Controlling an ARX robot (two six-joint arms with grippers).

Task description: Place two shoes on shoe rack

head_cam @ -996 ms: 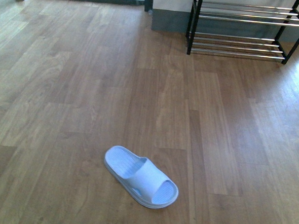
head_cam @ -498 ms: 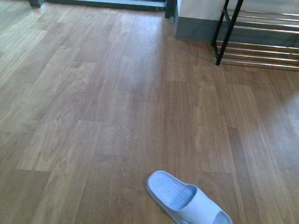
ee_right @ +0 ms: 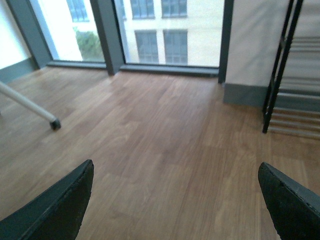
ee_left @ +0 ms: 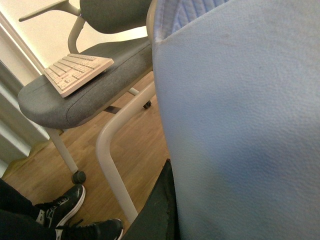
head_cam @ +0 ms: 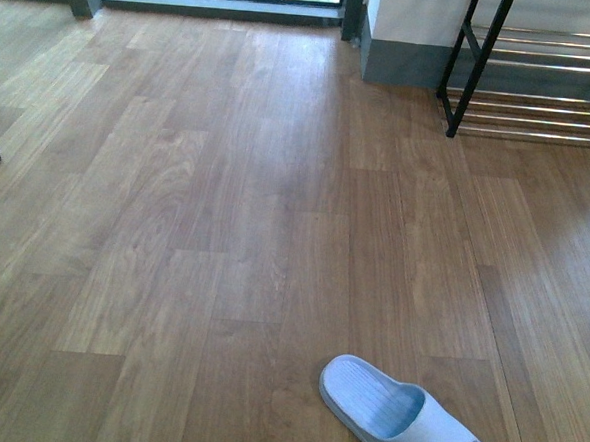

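No grey sneakers show; the shoes in view are light blue slippers and a person's black sneakers. One slipper (head_cam: 403, 418) lies on the wood floor at the near right of the front view. My left gripper (ee_left: 170, 200) is shut on a second light blue slipper (ee_left: 240, 125), which fills most of the left wrist view; only one dark finger (ee_left: 157, 212) shows. The shoe rack (head_cam: 542, 106), black frame with chrome rods, stands at the far right against the wall, and also shows in the right wrist view (ee_right: 295, 75). My right gripper (ee_right: 175, 200) is open and empty above bare floor.
A grey office chair (ee_left: 90, 95) with a keyboard (ee_left: 75, 72) on its seat is near the left arm, with a person's black sneakers (ee_left: 65, 210) beside it. A chair caster (ee_right: 55, 124) and floor-length windows (ee_right: 170, 30) lie ahead. A grey skirting (head_cam: 405, 59) runs beside the rack.
The front view has shifted: the slipper on the floor and the shoe rack now sit further right in the picture, and the slipper sits lower. A dark object has appeared at the left edge.
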